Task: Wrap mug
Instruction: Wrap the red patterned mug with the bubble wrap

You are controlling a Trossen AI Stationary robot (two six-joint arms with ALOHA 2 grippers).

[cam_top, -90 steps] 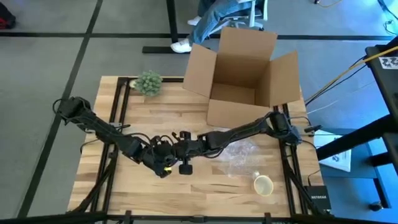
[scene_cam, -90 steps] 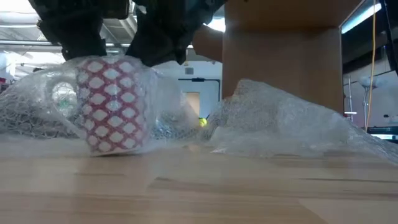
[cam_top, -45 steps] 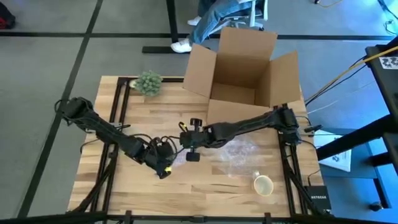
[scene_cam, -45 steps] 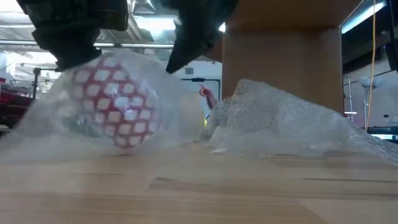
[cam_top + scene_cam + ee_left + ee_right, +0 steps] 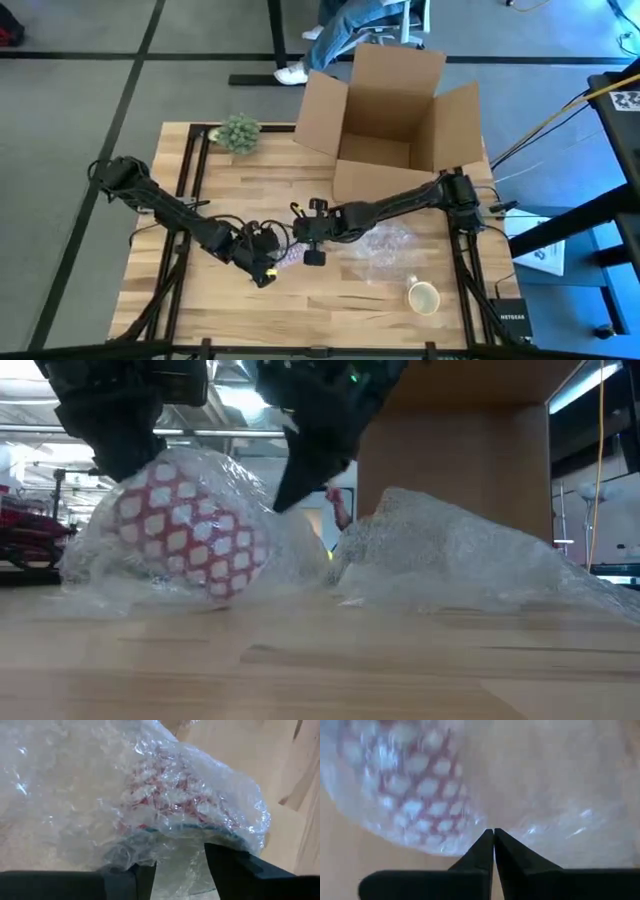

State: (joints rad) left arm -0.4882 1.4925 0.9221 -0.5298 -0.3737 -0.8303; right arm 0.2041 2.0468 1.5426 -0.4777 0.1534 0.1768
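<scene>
Fig.: Mug (image 5: 185, 530), red w/ white pattern, lies tilted on the desk (image 5: 200, 300) near its centre, covered in bubble wrap (image 5: 450, 555). Left end effector (image 5: 180, 870), fingers apart, straddles the wrapped mug's rim. Right end effector (image 5: 493, 840), fingertips together, hovers above wrap just beside the mug. Cardboard box (image 5: 395, 110) stands open at desk's far edge; small cup (image 5: 423, 297) near front right.

You have on the counter (image 5: 220, 300): one mug (image 5: 190, 527), one bubble wrap sheet (image 5: 450, 555), one cardboard box (image 5: 390, 120), one green plant (image 5: 239, 132), one small cup (image 5: 423, 297). Two arms.
</scene>
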